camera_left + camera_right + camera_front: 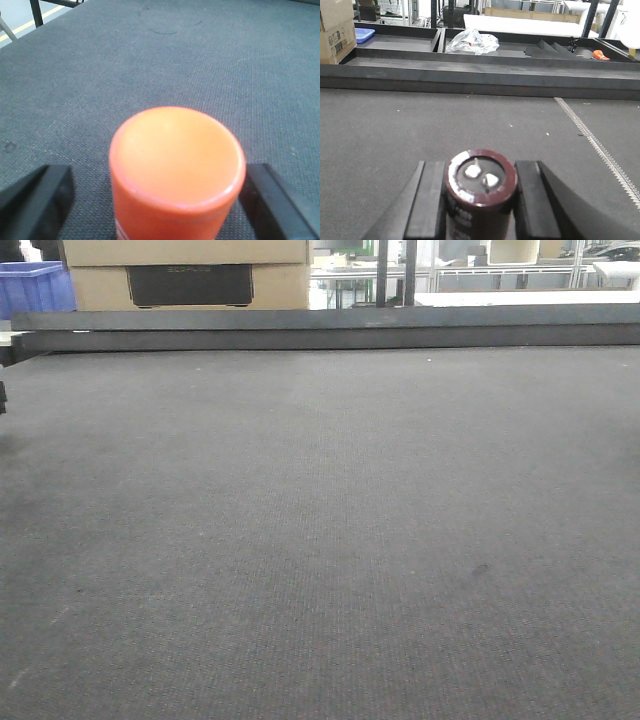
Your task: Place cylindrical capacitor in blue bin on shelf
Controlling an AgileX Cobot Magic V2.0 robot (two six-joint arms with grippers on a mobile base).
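Note:
The cylindrical capacitor (481,197), dark brown with two silvery terminals on its top, stands upright between the black fingers of my right gripper (480,170). The gripper is shut on it, just above the dark grey table (395,130). My left gripper (156,172) is open around an orange cylinder (175,165). Its right finger (270,200) is close against the cylinder and its left finger (40,200) stands apart. A blue bin (35,285) shows beyond the table's far left corner. The shelf is out of view. Only the tip of a gripper appears in the front view.
A raised dark rail (320,328) runs along the table's far edge. Behind it are a cardboard box (185,275), a crumpled plastic bag (472,41) and a shallow blue tray (364,34). A toothed strip (600,147) crosses the table at the right.

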